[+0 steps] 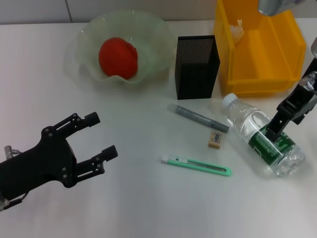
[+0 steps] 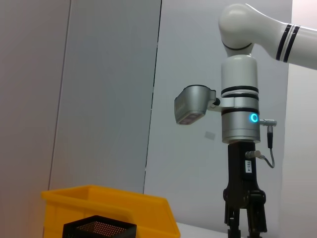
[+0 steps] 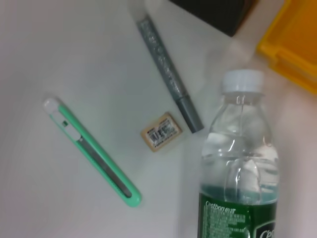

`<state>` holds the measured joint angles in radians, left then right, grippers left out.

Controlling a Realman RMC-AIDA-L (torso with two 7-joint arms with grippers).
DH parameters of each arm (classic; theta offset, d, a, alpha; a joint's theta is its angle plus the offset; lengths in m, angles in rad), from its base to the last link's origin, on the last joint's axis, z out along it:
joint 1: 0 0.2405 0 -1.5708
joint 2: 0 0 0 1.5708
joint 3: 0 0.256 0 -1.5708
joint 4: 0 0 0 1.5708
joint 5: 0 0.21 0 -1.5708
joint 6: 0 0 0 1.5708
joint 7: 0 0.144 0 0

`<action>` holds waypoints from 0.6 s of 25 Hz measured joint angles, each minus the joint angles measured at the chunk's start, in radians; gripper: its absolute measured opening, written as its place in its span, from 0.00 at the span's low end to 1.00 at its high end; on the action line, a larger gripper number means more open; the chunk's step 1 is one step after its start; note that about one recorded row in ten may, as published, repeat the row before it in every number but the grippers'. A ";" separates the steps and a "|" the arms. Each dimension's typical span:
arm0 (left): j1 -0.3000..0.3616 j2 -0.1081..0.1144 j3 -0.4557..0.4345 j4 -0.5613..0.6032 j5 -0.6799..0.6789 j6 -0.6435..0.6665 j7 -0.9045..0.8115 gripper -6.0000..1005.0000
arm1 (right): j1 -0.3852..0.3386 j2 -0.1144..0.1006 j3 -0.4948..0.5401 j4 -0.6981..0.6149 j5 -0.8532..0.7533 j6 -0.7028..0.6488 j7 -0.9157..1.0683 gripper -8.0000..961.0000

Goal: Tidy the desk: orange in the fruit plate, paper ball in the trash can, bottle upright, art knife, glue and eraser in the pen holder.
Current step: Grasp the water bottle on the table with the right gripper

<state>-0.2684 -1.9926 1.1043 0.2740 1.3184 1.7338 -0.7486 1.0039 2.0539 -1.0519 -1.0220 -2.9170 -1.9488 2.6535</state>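
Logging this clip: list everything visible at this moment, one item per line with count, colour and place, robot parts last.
fruit plate: 1, pale translucent green, far left of desk.
orange: 1, red-orange, inside the fruit plate.
pen holder: 1, black mesh, upright at desk centre.
trash can: 1, yellow bin, far right, a pale paper ball inside.
bottle: 1, clear with green label, white cap, lying on its side at right.
glue: 1, grey stick, lying before the pen holder.
eraser: 1, tan, beside the glue's tip.
art knife: 1, green, nearest the front edge.
left pincer: black, open, over bare desk at left.
right pincer: black, above the bottle.
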 joint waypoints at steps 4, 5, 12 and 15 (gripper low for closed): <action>-0.001 0.000 0.000 0.000 0.000 0.001 0.000 0.81 | -0.004 0.000 0.000 0.000 0.000 0.009 -0.002 0.85; -0.002 0.001 0.000 0.001 -0.001 0.005 0.000 0.81 | -0.005 0.000 0.000 0.000 -0.001 0.013 -0.004 0.85; -0.003 0.002 0.000 0.001 -0.002 0.009 -0.002 0.81 | -0.010 0.000 -0.009 0.006 -0.001 0.029 -0.011 0.85; -0.003 0.002 0.000 0.001 -0.002 0.009 -0.002 0.81 | -0.014 0.004 -0.031 0.008 -0.001 0.046 -0.011 0.85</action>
<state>-0.2717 -1.9910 1.1045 0.2746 1.3164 1.7425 -0.7511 0.9897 2.0583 -1.0833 -1.0136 -2.9177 -1.9033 2.6429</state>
